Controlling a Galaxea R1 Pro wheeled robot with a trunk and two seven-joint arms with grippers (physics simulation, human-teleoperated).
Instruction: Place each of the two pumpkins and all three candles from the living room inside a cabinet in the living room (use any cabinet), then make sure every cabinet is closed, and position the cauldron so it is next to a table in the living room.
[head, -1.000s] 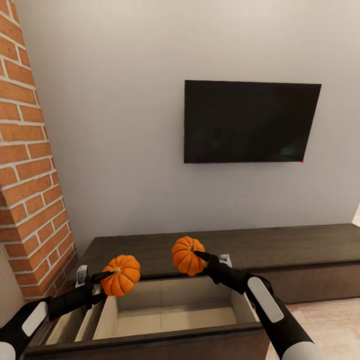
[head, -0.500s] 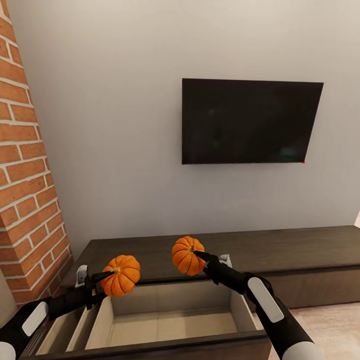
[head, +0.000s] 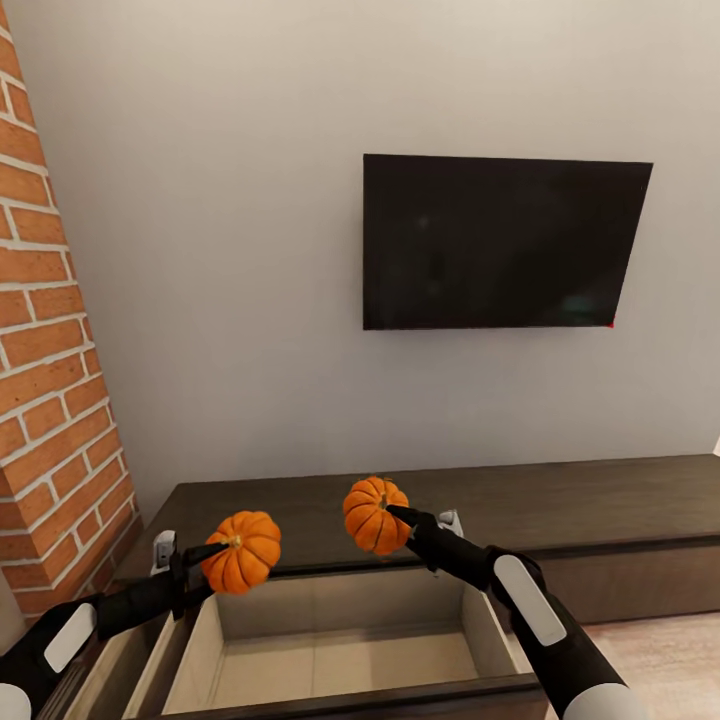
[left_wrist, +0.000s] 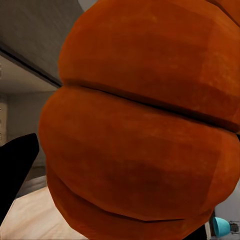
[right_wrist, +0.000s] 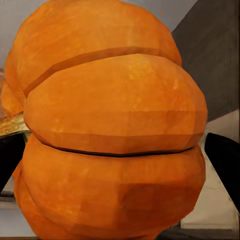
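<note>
Holding one pumpkin (head: 241, 550) in the left gripper (head: 203, 553) and the other pumpkin (head: 374, 514) in the right gripper (head: 398, 515), each clamped at the stem, the robot kept both poised over the cabinet's (head: 560, 500) open drawer (head: 340, 650), evidently for lowering in.

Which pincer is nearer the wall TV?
Right. The right pincer, shut on a pumpkin, sits almost directly below the TV; the left pincer, holding the other pumpkin, is lower and further left.
</note>
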